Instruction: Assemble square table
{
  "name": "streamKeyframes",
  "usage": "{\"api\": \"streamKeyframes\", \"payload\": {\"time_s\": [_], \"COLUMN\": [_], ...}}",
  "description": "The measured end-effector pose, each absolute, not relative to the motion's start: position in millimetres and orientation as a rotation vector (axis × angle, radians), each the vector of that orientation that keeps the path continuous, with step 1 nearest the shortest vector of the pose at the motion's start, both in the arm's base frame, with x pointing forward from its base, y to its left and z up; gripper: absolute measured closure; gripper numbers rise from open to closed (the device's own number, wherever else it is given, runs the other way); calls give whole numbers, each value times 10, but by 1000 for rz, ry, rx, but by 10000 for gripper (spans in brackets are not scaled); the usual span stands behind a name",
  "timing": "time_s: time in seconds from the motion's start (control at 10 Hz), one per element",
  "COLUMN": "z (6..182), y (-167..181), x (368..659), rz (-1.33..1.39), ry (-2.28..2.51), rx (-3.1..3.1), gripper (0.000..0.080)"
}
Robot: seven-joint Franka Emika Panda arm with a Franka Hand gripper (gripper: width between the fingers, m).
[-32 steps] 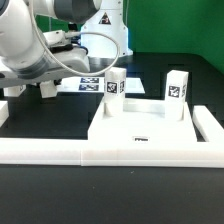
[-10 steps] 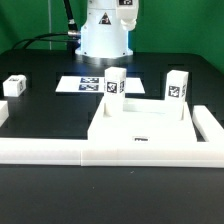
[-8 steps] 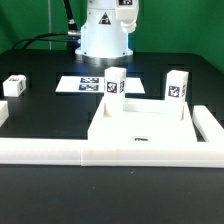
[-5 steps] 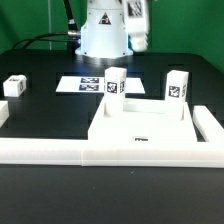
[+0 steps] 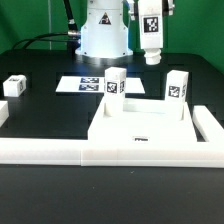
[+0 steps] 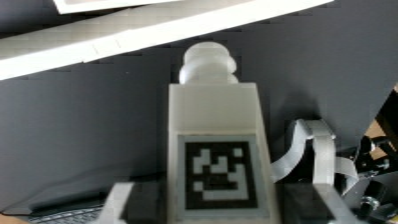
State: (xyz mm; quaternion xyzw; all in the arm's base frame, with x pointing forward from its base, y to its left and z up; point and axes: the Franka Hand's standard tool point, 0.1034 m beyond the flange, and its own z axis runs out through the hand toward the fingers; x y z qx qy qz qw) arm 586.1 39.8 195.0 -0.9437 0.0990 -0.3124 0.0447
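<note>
The white square tabletop lies flat at the front, against the border rail. Two white tagged legs stand upright at its far corners. A third leg lies loose on the black table at the exterior view's left. High above the tabletop's far edge, my gripper is shut on a fourth leg, which hangs tilted with its tag facing the camera. In the wrist view this leg fills the space between my fingers, its round peg pointing away from the gripper.
The long white border rail runs along the front, with short arms at both ends. The marker board lies flat behind the tabletop. The robot base stands at the back, with a black cable beside it.
Earlier the arm was low at the exterior view's left, then mostly out of sight. Within the last half second the gripper has moved right at the top, carrying a leg.
</note>
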Motion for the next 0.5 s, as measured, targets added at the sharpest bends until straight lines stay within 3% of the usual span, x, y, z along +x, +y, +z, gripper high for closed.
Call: {"api": "streamKeyframes", "payload": {"time_s": [0.1,0.4,0.5], "z": [1926,1445,1467], "y": [418,1163,1086], "x": [5861,5952,5978], "rz": [-948,-887,-915], "ry": [293,111,96], "rx": [-2887,-2966,-2995], "gripper": [509,509,509]}}
